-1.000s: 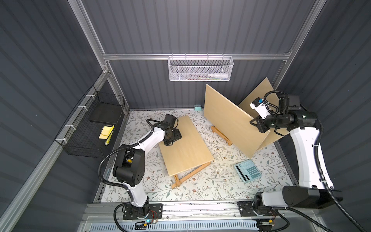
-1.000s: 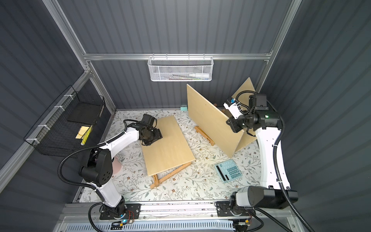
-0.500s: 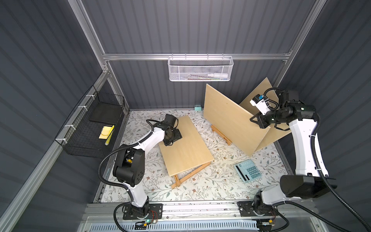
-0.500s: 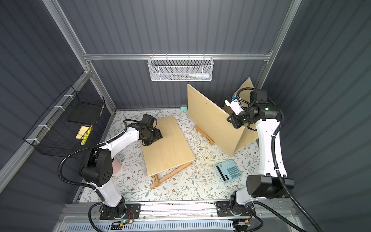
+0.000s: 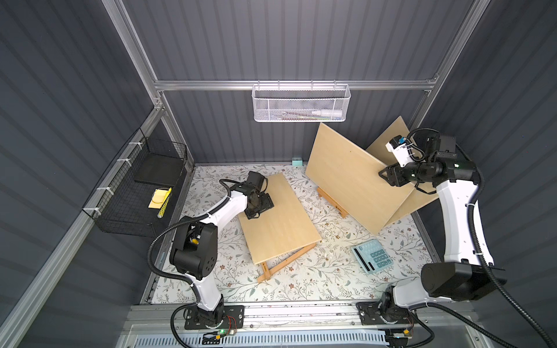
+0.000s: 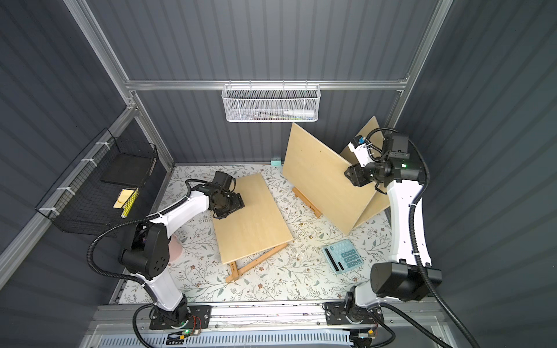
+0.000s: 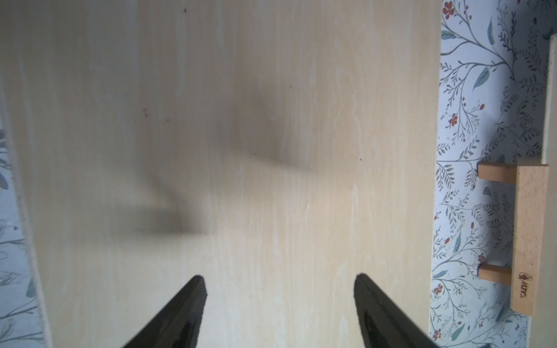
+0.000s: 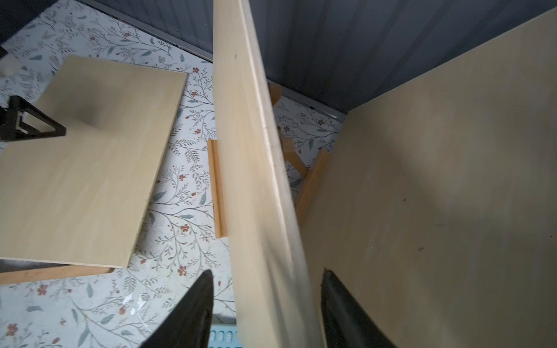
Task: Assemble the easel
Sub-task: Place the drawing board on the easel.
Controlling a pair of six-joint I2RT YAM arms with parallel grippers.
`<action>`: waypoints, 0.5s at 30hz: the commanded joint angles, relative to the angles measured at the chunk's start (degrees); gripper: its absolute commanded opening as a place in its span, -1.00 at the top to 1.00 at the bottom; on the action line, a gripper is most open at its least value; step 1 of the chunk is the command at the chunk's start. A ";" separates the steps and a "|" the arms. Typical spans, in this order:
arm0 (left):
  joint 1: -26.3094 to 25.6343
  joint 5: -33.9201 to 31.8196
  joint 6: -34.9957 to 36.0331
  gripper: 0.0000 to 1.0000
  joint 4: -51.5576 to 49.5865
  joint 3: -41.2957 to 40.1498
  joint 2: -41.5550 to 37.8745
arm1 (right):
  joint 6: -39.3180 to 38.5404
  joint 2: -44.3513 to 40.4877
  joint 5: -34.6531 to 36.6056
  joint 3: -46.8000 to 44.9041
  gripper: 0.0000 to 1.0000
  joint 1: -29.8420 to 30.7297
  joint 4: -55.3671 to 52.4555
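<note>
- Right hand [image 8: 266,274] is open, astride the upright board [image 5: 346,177], which rests on its easel [image 5: 331,200]; this placing looks finished.
- Left hand [image 7: 280,280] is open, just over the flat board [image 5: 280,220] on the desk [image 5: 301,286].
- Next, likely: grip the flat board's edge and raise it.

both the left arm [image 5: 224,208] and the right arm [image 5: 458,223] wear glossy white shells between chunky black joints. a ribbed black cable [image 5: 149,254] runs back from each gripper to a black base plate [image 5: 235,316] with small screws. just behind the right gripper [image 5: 385,177] sits a white camera block [image 5: 398,149] with a blue tip, and further back a green light [image 6: 404,165]. the left gripper [image 7: 278,274] has matte black, tapered fingers [image 7: 180,310]
</note>
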 commanded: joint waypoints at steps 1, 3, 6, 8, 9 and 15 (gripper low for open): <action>0.48 -0.35 0.35 -0.63 -1.56 1.17 0.52 | 1.34 -0.73 -0.16 0.27 -0.27 -0.09 1.36; 0.48 -0.36 0.33 -0.66 -1.54 1.20 0.65 | 2.08 -0.87 0.06 0.36 -0.34 -0.07 2.13; 0.48 -0.35 0.27 -0.70 -1.26 1.13 0.73 | 3.97 -1.56 0.33 0.28 -0.43 -0.14 4.45; 0.48 -0.27 0.25 -0.71 -1.27 1.22 0.83 | 6.14 -2.28 0.22 -0.08 -0.46 -0.06 6.79; 0.48 -0.27 0.35 -0.72 -1.25 1.31 0.90 | 7.40 -2.60 0.09 -0.21 -0.47 0.02 7.63; 0.48 -0.69 0.67 -0.75 -1.42 1.47 0.74 | 13.47 -5.62 -1.48 -2.60 -0.55 0.85 13.27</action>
